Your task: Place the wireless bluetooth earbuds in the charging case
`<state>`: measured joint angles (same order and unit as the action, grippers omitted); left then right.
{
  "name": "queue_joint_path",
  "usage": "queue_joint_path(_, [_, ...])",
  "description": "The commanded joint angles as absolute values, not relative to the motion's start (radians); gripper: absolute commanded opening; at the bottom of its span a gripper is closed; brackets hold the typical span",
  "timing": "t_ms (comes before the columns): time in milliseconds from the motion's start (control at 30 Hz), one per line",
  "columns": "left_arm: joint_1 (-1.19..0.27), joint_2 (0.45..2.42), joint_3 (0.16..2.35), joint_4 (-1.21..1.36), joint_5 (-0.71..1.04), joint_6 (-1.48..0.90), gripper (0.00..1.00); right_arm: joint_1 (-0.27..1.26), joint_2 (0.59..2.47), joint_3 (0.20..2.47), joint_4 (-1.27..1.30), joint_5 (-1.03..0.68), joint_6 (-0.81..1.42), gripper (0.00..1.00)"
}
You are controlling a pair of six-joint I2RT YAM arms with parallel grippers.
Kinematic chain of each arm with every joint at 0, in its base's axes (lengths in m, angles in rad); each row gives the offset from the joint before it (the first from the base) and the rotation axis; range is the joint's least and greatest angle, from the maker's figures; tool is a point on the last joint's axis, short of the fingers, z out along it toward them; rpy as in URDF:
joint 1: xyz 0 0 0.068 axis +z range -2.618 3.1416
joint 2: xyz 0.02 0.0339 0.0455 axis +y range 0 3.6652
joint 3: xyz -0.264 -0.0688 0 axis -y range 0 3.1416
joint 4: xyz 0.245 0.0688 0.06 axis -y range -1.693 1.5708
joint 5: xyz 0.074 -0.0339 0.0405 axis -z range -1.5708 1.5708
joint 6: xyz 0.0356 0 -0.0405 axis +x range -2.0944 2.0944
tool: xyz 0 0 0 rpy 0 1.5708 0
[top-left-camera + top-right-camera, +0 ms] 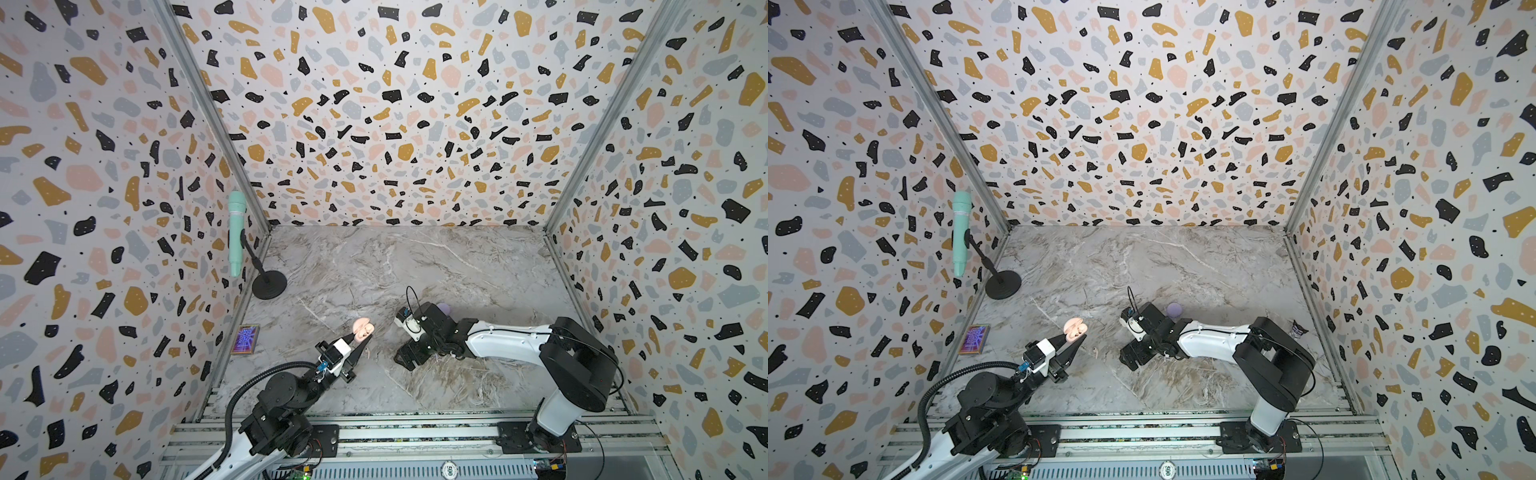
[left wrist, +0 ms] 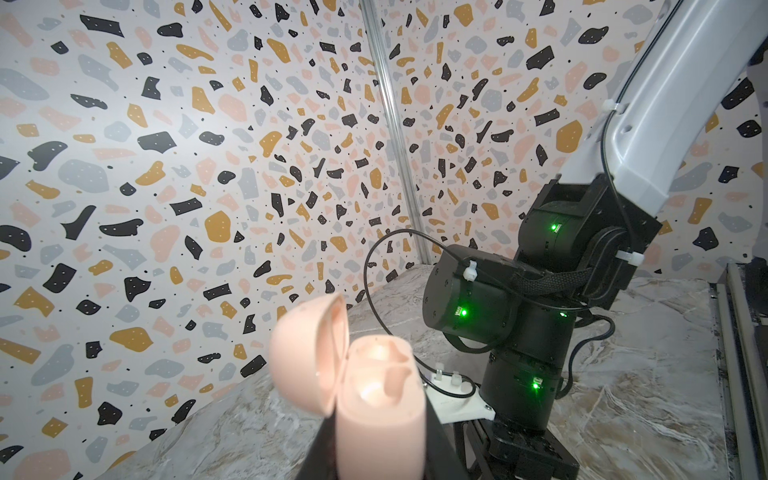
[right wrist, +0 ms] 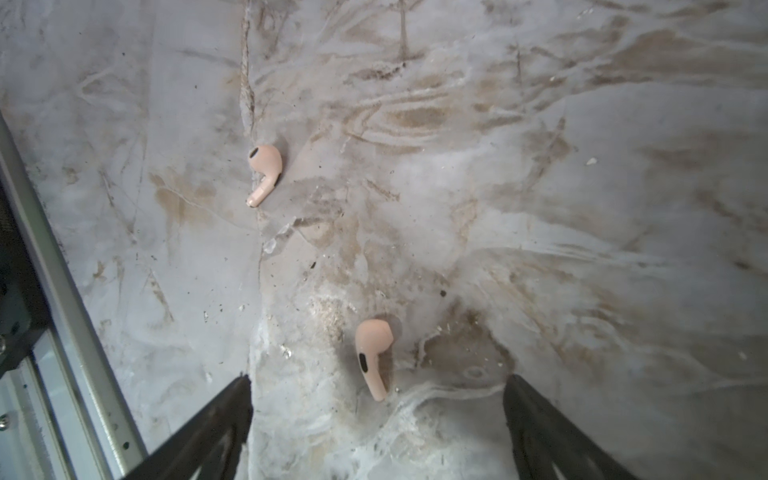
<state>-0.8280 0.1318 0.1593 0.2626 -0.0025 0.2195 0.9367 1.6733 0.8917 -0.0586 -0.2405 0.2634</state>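
Note:
My left gripper (image 1: 360,338) (image 2: 376,453) is shut on a pale pink charging case (image 1: 360,326) (image 1: 1075,329) (image 2: 380,411). It holds the case above the marble table with the lid swung open and both sockets showing. My right gripper (image 3: 378,382) (image 1: 409,356) points down at the table, open. One pale pink earbud (image 3: 372,353) lies just ahead of the gap between its fingers, and another pale pink earbud (image 3: 264,168) lies farther off. A small pale earbud (image 1: 1094,351) shows in a top view between the two grippers. A lavender case (image 1: 444,308) (image 1: 1174,308) peeks out behind the right wrist.
A mint microphone (image 1: 237,232) on a black stand (image 1: 269,284) is at the back left. A small colourful box (image 1: 245,338) lies by the left wall. A dark wrapper (image 1: 1298,328) lies by the right wall. An aluminium rail (image 1: 415,440) runs along the front edge.

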Motion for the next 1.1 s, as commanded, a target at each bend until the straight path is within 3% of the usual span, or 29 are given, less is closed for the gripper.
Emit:
queue_joint_path(0, [-0.834,0.123,0.149,0.324,-0.005,0.232,0.0,0.955,1.677,0.914,-0.056,-0.254,0.265,0.95])
queue_joint_path(1067, [-0.834,0.115,0.14,0.324,0.002,0.235,0.0,1.055,1.725,0.916,-0.053,-0.257,0.328,0.84])
